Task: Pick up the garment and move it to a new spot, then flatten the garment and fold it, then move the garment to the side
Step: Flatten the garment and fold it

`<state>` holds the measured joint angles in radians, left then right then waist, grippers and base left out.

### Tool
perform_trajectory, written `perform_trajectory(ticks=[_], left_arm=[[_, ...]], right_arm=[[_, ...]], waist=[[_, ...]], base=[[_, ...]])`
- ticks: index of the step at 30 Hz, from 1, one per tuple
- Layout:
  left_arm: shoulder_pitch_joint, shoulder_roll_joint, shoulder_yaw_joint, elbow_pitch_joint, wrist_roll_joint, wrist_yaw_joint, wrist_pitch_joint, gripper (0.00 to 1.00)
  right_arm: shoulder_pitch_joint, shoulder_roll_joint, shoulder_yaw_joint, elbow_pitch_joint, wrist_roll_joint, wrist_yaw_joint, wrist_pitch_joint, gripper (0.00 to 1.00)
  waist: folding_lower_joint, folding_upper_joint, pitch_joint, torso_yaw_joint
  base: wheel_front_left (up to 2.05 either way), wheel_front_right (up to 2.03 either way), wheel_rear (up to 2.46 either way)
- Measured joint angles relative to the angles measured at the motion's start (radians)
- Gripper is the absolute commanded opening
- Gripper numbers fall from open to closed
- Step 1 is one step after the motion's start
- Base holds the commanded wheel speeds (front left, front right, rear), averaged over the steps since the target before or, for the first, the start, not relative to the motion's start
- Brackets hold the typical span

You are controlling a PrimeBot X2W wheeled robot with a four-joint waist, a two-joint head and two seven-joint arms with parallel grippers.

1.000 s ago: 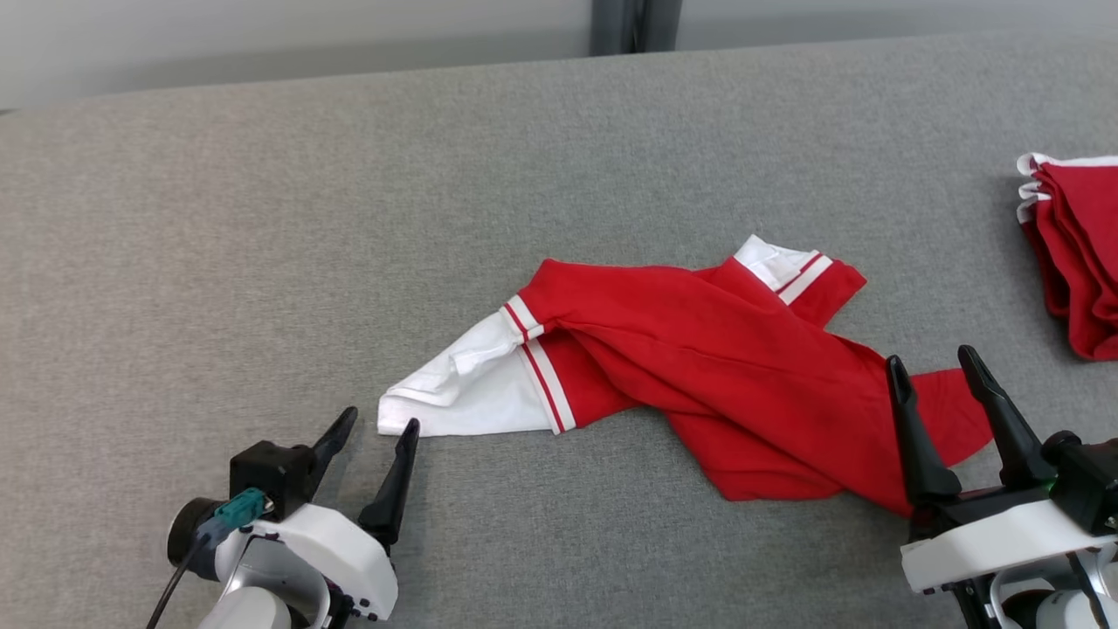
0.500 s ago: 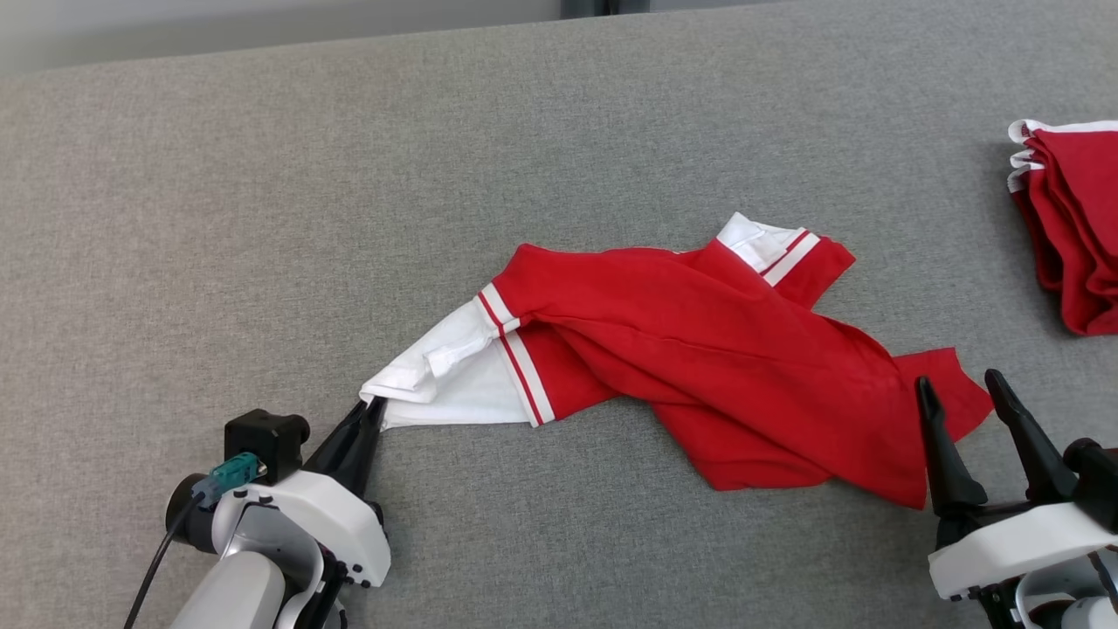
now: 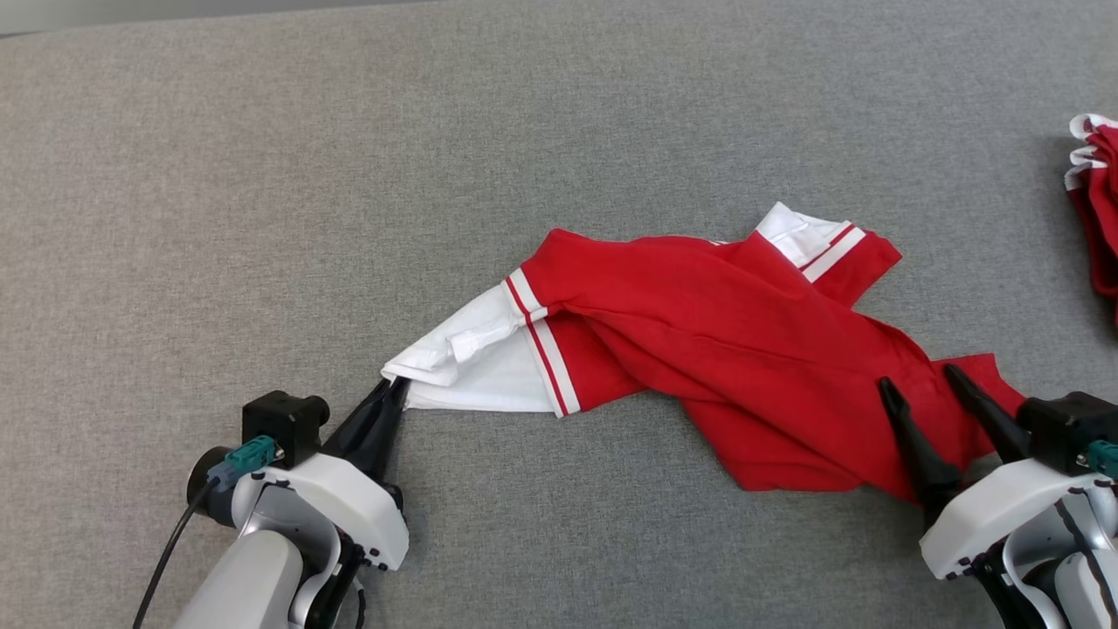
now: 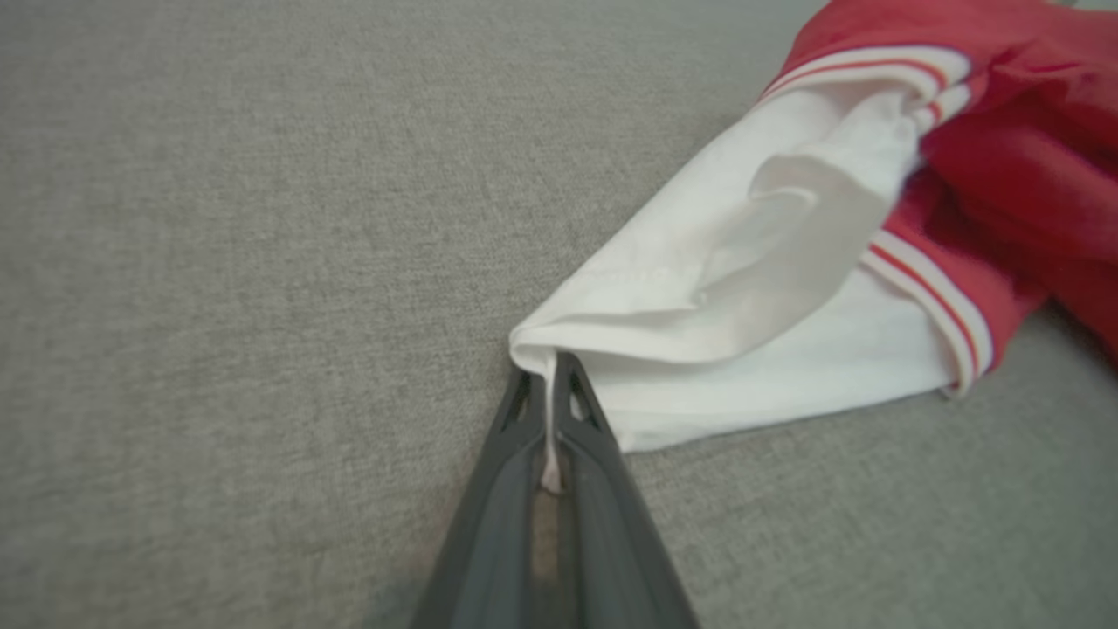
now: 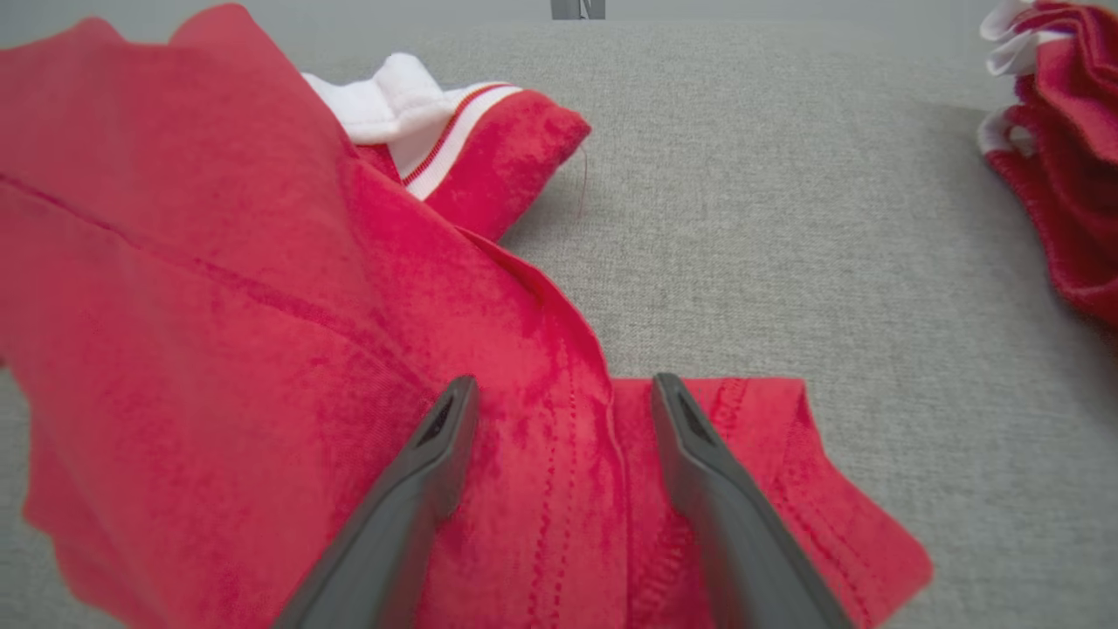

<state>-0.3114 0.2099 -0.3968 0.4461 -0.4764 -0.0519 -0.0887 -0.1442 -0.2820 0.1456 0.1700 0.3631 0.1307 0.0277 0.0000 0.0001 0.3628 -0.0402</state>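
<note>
Left jaws pinch the garment [image 3: 716,349] by its white corner; right jaws spread wide over its red hem.

We see the garment [image 3: 699,349], red with white panels, each edged by 2 white stripes, lying crumpled and twisted on the grey tabletop [image 3: 262,175]. Its larger white end points left, the tip pinched in the left hand [image 3: 397,384]. The red hem trails to the right.
</note>
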Motion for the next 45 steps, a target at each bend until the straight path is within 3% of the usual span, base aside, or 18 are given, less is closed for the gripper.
perform_trajectory(ticks=[3, 4, 5, 6, 7, 9, 19, 27, 34, 45], left_arm=[[-0.002, -0.001, -0.001, 0.002, 0.0, 0.0, -0.007, 0.0], [-0.002, -0.001, -0.001, 0.002, -0.001, 0.0, -0.009, 0.0], [-0.002, -0.001, -0.001, 0.003, -0.001, 0.0, -0.01, 0.0], [-0.002, -0.001, -0.001, 0.003, -0.001, 0.0, -0.011, 0.0], [-0.003, 0.0, -0.001, 0.003, -0.001, 0.001, -0.013, 0.0], [-0.003, 0.002, -0.002, 0.003, -0.001, 0.002, -0.015, 0.0], [-0.003, 0.026, 0.018, -0.043, 0.004, 0.032, -0.078, 0.0], [-0.096, 0.09, 0.076, -0.242, 0.051, 0.075, -0.132, 0.0], [-0.257, 0.14, 0.101, -0.383, 0.088, 0.086, -0.095, 0.0], [-0.637, 0.196, 0.123, -0.476, 0.114, 0.043, 0.031, 0.0]], right_arm=[[-0.007, -0.008, 0.019, 0.002, 0.005, 0.0, 0.0, 0.92], [-0.008, -0.01, 0.024, 0.001, 0.005, 0.0, -0.002, 0.82], [-0.009, -0.01, 0.03, 0.0, 0.006, 0.0, -0.002, 0.69], [-0.01, -0.01, 0.037, -0.003, 0.007, 0.0, -0.003, 0.47], [-0.01, -0.011, 0.043, -0.006, 0.007, 0.0, -0.008, 0.42], [-0.011, -0.011, 0.05, -0.014, 0.007, 0.0, -0.011, 0.0], [-0.032, -0.018, 0.022, -0.082, 0.005, 0.0, -0.06, 0.0], [-0.152, -0.066, -0.028, -0.137, -0.002, 0.0, -0.08, 0.0], [-0.341, -0.11, -0.042, -0.18, 0.006, 0.0, -0.078, 0.0], [-0.641, -0.181, -0.009, -0.179, 0.049, 0.0, -0.035, 0.0]], waist=[[0.0, 0.0, 0.004, 0.002], [0.0, 0.0, 0.004, 0.002], [0.0, 0.0, 0.005, 0.001], [0.0, 0.0, 0.005, 0.0], [0.0, 0.0, 0.005, -0.001], [0.0, 0.0, 0.005, -0.004], [0.0, 0.0, -0.016, -0.014], [0.0, 0.0, -0.071, -0.019], [0.0, 0.0, -0.125, -0.02], [0.0, 0.0, -0.181, -0.031]], base=[[0.0, 0.0, 0.0], [0.0, 0.0, 0.0], [0.0, 0.0, 0.0], [0.0, 0.0, 0.0], [0.0, 0.0, 0.0], [0.0, 0.0, 0.0], [0.0, 0.0, 0.0], [0.0, 0.0, 0.0], [0.0, 0.0, 0.0], [0.0, 0.0, 0.0]])
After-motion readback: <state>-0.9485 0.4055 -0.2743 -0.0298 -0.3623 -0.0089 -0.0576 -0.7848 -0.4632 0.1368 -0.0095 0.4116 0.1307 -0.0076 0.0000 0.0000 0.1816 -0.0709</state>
